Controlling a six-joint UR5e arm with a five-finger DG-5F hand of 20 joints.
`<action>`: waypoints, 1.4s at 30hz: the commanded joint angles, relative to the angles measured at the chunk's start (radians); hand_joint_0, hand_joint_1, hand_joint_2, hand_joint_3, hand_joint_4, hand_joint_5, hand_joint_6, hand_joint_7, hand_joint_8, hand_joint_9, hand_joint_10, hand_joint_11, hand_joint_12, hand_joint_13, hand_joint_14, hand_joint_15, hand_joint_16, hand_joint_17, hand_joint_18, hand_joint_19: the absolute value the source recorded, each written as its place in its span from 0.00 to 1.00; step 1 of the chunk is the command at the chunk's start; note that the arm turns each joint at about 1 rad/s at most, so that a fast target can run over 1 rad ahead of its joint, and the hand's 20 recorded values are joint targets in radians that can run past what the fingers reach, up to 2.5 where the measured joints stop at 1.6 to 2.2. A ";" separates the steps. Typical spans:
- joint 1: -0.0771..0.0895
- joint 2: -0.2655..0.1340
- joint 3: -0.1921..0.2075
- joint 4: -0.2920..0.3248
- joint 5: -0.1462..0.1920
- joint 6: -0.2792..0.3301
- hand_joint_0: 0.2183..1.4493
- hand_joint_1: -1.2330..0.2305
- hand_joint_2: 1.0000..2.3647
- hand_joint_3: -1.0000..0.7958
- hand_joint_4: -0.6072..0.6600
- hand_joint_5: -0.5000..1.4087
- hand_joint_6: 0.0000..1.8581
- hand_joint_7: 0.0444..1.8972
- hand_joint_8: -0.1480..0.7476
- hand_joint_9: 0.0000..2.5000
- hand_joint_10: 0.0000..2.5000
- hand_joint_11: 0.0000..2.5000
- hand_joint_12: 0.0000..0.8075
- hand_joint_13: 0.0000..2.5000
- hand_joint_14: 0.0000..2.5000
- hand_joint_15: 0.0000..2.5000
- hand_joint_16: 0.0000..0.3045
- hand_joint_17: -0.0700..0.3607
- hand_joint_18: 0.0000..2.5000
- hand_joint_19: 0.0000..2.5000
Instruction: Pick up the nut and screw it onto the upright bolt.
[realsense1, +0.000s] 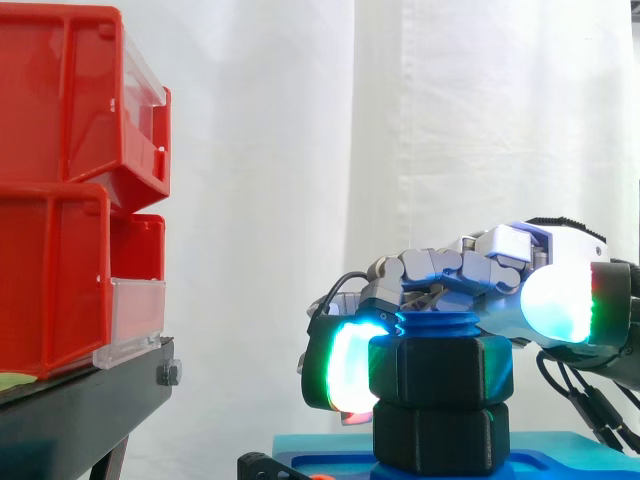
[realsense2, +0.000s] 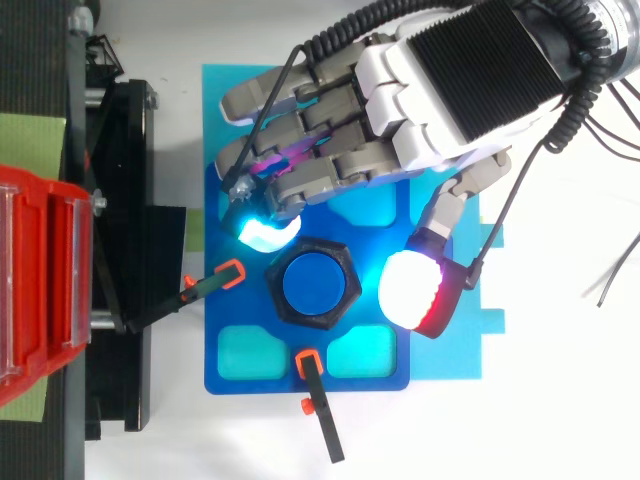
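White curtain (realsense1: 300, 150) behind everything. Red bins (realsense1: 60, 190) stacked at the left on the black stand (realsense1: 80, 400), upper one tilted forward, well apart from the work.

Hand (realsense2: 470, 90) comes in from the right in the side view and from the upper right in the top view, back of the hand up, fingers bent down over the fixture.

Fixture is a dark blue plate (realsense2: 250, 350) with lighter cutouts, lying on a pale blue sheet (realsense2: 470, 350) on the white table.

Nut (realsense1: 440, 370): black, hex, already on the upright bolt (realsense2: 318, 283) at the middle of the plate. In the side view the bolt's blue threads stick out above the nut. A second black hex collar (realsense1: 440, 438) sits straight under the nut, touching it.

Hand state: spread, not clamped. One glowing finger pad (realsense2: 265, 232) is right at the nut's far-left corner; contact can't be confirmed. Thumb pad (realsense2: 408, 290) is just beside the nut on the opposite side, with a gap, and the side view puts it mostly above nut level. Nut sits between the two.

Two small black clamps with orange tips point at the collar: one from the left (realsense2: 213, 285), one from the near edge (realsense2: 322, 415).
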 joint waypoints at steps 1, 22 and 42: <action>0.000 0.000 0.000 0.002 0.000 0.006 0.22 0.75 0.00 0.28 0.67 0.22 0.27 0.51 0.44 0.32 0.00 0.00 0.32 0.24 0.00 0.00 0.10 0.32 0.11 0.00; -0.024 0.095 0.051 -0.122 -0.046 -0.027 0.21 0.75 0.00 0.28 0.63 0.21 0.27 0.41 0.42 0.31 0.00 0.00 0.32 0.23 0.00 0.00 0.10 0.32 0.11 0.00; -0.017 0.359 -0.040 -0.771 0.106 -0.547 0.22 0.72 0.00 0.28 0.64 0.20 0.27 0.41 0.42 0.30 0.00 0.00 0.33 0.22 0.00 0.00 0.10 0.32 0.11 0.00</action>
